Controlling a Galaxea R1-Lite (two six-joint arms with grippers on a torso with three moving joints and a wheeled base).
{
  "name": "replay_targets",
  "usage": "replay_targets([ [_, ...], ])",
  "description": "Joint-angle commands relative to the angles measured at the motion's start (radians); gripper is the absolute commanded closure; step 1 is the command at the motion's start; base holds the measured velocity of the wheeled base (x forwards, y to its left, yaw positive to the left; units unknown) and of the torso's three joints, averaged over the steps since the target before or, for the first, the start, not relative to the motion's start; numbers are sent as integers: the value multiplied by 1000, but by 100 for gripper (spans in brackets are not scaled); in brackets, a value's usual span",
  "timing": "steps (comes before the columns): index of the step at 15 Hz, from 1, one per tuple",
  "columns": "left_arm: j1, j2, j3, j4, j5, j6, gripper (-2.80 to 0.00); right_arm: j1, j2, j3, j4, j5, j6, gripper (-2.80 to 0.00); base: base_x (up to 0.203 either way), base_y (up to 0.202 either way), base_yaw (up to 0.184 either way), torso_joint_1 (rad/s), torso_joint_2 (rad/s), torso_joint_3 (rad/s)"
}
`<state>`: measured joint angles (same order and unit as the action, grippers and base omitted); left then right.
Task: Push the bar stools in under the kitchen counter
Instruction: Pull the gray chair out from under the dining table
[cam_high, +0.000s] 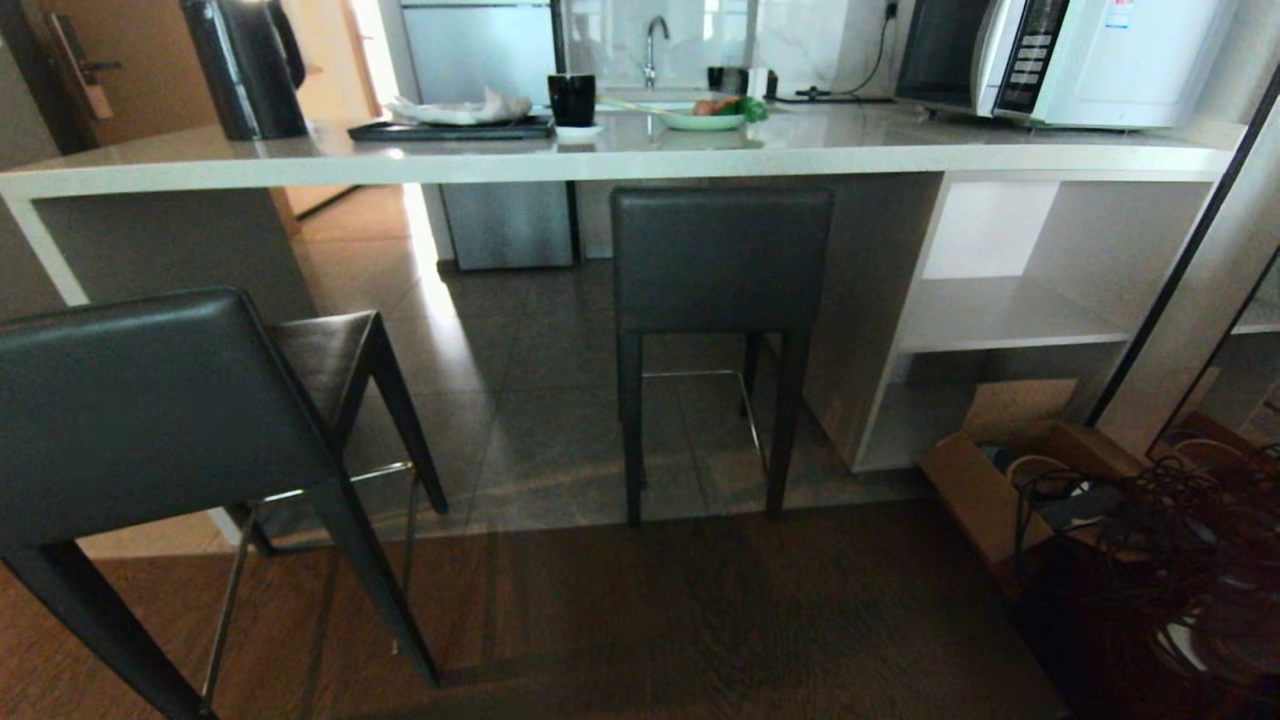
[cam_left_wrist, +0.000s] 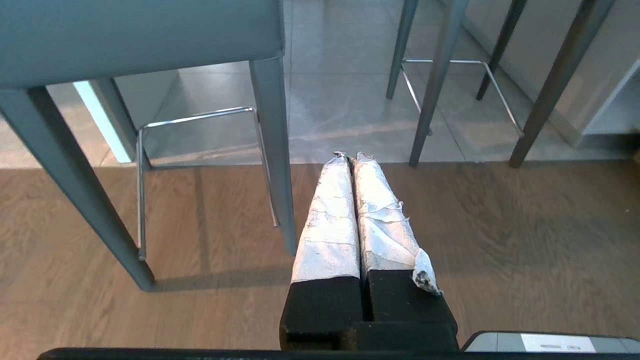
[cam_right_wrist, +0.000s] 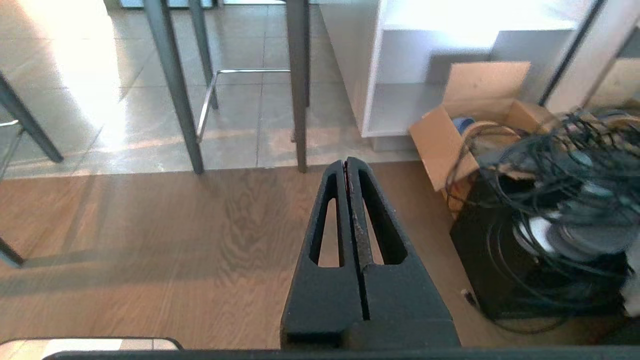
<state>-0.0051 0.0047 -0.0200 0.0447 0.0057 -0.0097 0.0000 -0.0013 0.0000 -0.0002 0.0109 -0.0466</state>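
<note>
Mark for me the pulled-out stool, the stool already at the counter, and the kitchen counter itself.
Pulled-out stool (cam_high: 150, 410), head view, on its leather backrest.
Stool at the counter (cam_high: 722, 258), head view, on its backrest.
Kitchen counter (cam_high: 850, 150), head view, on a bare stretch of the stone top.

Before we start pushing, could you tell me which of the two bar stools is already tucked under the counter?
The right bar stool: its backrest meets the counter edge. The left bar stool stands well out.

Right gripper closed, empty, over wood floor.
Stool legs and chrome footrest stand on tile just past the floor seam; white shelf unit beside it, open cardboard box and tangled black cables near the shelf.
</note>
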Motion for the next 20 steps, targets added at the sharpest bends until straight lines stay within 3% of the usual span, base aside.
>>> replay_targets([
  [1, 1, 0, 0, 0, 0, 0, 0, 2, 1, 0, 0, 0, -1, 0, 0, 0, 0, 0, 0, 0],
  [6, 1, 0, 0, 0, 0, 0, 0, 2, 1, 0, 0, 0, -1, 0, 19, 0, 1, -1, 0, -1],
  [20, 2, 0, 0, 0, 0, -1, 0, 2, 1, 0, -1, 0, -1, 0, 194, 0, 1, 3, 4, 2],
])
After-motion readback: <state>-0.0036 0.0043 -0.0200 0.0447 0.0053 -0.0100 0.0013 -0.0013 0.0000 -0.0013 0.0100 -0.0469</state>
